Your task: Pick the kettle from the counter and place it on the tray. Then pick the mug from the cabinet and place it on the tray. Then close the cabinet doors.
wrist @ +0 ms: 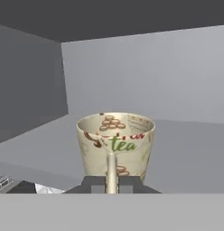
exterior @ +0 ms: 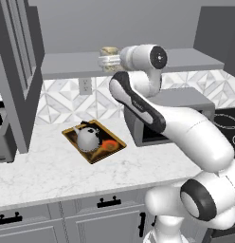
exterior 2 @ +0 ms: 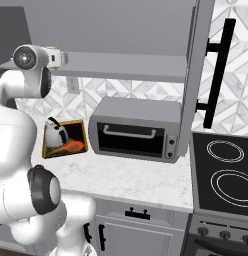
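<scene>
Jaws pinch the mug (wrist: 115, 142) handle above the grey cabinet (wrist: 186, 144) shelf; kettle (exterior: 87, 138) sits on tray (exterior: 115, 141).

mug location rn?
The mug is at the front of the cabinet shelf, its handle pinched in the shut pincer, above and right of the tray in the left base view.

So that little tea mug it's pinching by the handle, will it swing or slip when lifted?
Probably stiff and light. The gripper is shut on the mug by its thin handle alone, so the cup may tilt or pivot. It looks glazed, hence likely slippery and breakable if it drops onto the cabinet shelf.
</scene>
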{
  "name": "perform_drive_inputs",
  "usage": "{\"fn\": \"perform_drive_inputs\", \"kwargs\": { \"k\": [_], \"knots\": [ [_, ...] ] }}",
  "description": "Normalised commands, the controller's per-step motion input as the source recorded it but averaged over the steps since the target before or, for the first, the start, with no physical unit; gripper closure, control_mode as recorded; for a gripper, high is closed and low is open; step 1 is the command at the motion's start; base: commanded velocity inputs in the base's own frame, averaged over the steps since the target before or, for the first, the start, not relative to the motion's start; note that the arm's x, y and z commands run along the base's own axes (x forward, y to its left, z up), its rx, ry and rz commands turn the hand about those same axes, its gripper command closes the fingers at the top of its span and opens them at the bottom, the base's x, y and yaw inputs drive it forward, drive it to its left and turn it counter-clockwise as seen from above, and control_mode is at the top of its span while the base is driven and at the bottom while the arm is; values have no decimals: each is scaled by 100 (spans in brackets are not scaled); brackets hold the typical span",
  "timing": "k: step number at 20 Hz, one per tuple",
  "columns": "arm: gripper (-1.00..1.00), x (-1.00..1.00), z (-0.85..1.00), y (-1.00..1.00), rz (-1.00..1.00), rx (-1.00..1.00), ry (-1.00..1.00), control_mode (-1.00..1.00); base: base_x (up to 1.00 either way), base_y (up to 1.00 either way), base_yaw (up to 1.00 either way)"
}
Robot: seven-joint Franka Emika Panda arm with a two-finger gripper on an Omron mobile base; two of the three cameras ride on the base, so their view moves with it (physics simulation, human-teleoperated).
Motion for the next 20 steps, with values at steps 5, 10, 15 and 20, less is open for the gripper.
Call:
{"fn": "perform_drive_inputs", "kwargs": {
  "k": [5, 10, 15, 20],
  "knots": [
    [100, -79, 0, -11, 30, 0, 0, -100, 0, 0, 0],
    [100, -89, -19, -4, 20, 0, 0, -100, 0, 0, 0],
    [100, -81, -41, 0, 15, 0, 0, -100, 0, 0, 0],
    [100, -64, -45, 6, 12, -3, 3, -100, 0, 0, 0]
  ]
}}
